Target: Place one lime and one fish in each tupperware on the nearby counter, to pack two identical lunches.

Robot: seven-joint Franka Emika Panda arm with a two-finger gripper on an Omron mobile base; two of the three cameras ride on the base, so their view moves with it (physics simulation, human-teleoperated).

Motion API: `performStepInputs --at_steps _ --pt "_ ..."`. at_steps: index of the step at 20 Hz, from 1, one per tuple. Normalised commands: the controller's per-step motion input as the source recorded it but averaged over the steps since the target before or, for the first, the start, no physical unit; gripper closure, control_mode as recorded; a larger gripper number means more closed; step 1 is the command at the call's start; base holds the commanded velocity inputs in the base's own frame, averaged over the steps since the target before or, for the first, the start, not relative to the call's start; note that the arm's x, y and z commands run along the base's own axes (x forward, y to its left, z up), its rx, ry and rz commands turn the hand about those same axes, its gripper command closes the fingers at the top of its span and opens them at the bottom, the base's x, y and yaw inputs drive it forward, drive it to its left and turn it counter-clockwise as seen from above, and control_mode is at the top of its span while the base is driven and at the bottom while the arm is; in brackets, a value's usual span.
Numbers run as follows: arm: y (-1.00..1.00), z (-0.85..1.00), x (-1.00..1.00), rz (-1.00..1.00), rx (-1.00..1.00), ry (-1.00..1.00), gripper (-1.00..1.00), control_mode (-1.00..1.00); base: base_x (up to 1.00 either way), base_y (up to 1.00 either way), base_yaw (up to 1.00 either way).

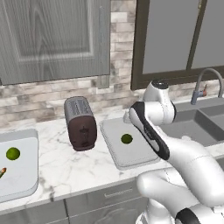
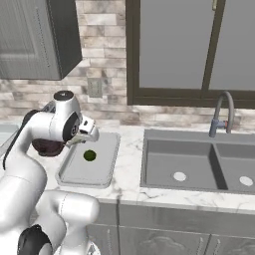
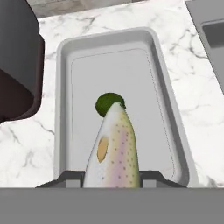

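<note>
While the gripper [image 3: 112, 177] hangs over the right-hand tupperware [image 3: 65, 100], clamped on a speckled fish [image 3: 113, 151] whose nose points down at the tray floor, the chief risk is the drop: the lime [image 3: 108, 103] sits just under the fish's tip, so a release from here could land the fish on the ball and knock it rolling toward the low rim, or leave the fish propped on it and sliding; a tail snagged between the jaws would drag it askew; the toaster [image 1: 80, 123] stands just beside the tray's left edge, close enough for a sideways swing to clip it; the sink [image 2: 199, 164] lies on the other side, where a bounced lime might end up

Count, largest first: counter [image 1: 78, 162], one; sink, one, double basin; tupperware, two, the second [image 1: 24, 183] well apart at far left past the toaster; toaster, one; fish, two, one held and one [image 1: 2, 172] barely showing at the far tray's edge; limes, two, one per tray, the other [image 1: 12, 153] in the left tray
</note>
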Motion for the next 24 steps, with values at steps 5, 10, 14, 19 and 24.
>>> performStepInputs --at_steps 5,10,14,19,24 --pt "0.00 -0.89 0.11 0.00 -0.09 0.15 1.00 -1.00 0.00 0.00 0.00" --pt "-0.02 -0.60 -0.02 -0.09 -0.03 -0.03 1.00 -1.00 0.00 0.00 0.00" --pt "-0.03 -0.56 -0.16 -0.16 0.00 0.00 1.00 -1.00 0.00 0.00 0.00" --pt "-0.02 -0.40 0.21 -0.20 0.00 0.00 1.00 -1.00 0.00 0.00 0.00" --pt "0.00 -0.41 0.58 -0.19 -0.03 0.00 1.00 -1.00 0.00 0.00 0.00"
